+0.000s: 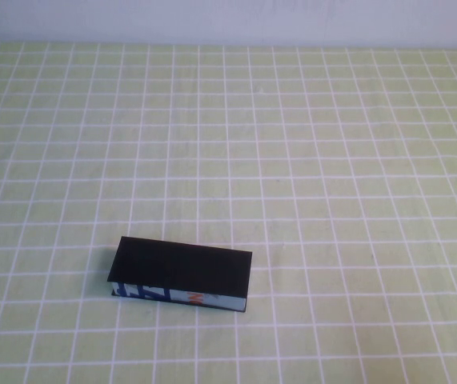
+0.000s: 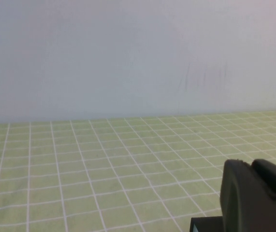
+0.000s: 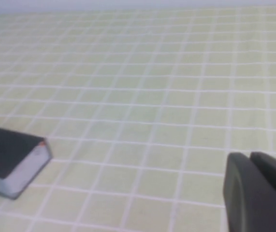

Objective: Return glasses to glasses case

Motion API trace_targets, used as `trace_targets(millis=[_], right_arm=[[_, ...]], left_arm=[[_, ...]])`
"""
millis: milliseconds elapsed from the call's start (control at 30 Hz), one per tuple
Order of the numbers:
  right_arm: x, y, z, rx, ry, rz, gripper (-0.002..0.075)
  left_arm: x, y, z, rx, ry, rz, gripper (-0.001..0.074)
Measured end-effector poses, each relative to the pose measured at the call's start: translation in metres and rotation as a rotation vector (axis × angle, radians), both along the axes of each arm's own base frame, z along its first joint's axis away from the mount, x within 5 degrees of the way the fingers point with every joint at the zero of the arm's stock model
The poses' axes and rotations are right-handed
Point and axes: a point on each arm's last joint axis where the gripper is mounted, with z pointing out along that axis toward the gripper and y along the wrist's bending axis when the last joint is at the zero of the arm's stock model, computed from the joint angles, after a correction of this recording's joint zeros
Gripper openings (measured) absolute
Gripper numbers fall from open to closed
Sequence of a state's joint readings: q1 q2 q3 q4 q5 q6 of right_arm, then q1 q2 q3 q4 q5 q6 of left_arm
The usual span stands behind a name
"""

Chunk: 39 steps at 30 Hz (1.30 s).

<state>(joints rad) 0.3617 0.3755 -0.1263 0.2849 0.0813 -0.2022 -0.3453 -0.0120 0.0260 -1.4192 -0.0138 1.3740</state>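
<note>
**Case Closed, Both Tools Off to the Side**

The glasses case [image 1: 182,270] is lying on the tabletop [image 1: 308,160], toward the near edge and a little left of centre in the high view, and its flat black lid is sitting down shut. What it is holding inside, I cannot tell; the glasses themselves are not showing in any view. It is a rectangular black box, matte on top, with the front side flashing blue, white and a spot of orange print. From the right wrist view the case [image 3: 12,162] is showing a pale end face under that dark lid, its corner pointing across the cloth.

The tabletop is wearing a light green cloth crossed by a white grid, flat and smooth, running back to a plain pale wall [image 2: 128,53].

Neither arm is appearing in the high view. The left tool [image 2: 256,198] is peeking in at the edge of its own wrist view, dark and rounded, hovering over bare cloth and facing the wall; whether its fingers are apart or together, I cannot tell. The right tool [image 3: 258,193] is showing the same way, a dark rounded block above the grid, well apart from the case, and again I cannot tell its state.
</note>
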Motion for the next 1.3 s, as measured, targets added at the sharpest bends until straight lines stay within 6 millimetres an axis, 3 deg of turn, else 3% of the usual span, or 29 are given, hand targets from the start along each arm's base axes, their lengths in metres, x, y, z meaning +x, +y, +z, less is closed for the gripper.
trace_targets(millis=[167, 400, 800, 1067, 1300], right_arm=[[-0.014, -0.020, -0.024, 0.018, -0.067, -0.186, -0.0011], [-0.028, -0.022, -0.030, 0.043, -0.165, -0.205, -0.0011], [-0.029, -0.022, -0.031, 0.042, -0.152, -0.199, -0.0011], [-0.031, -0.021, -0.046, -0.016, 0.002, -0.189, -0.0011], [-0.032, -0.021, -0.049, -0.038, 0.026, -0.185, -0.0011]], left_arm=[[0.000, 0.000, 0.000, 0.000, 0.000, 0.001, -0.0002], [0.000, 0.000, 0.000, 0.000, 0.000, 0.001, -0.0002], [0.000, 0.000, 0.000, 0.000, 0.000, 0.002, -0.0002], [0.000, 0.000, 0.000, 0.000, 0.000, 0.002, -0.0002], [0.000, 0.000, 0.000, 0.000, 0.000, 0.002, -0.0002]])
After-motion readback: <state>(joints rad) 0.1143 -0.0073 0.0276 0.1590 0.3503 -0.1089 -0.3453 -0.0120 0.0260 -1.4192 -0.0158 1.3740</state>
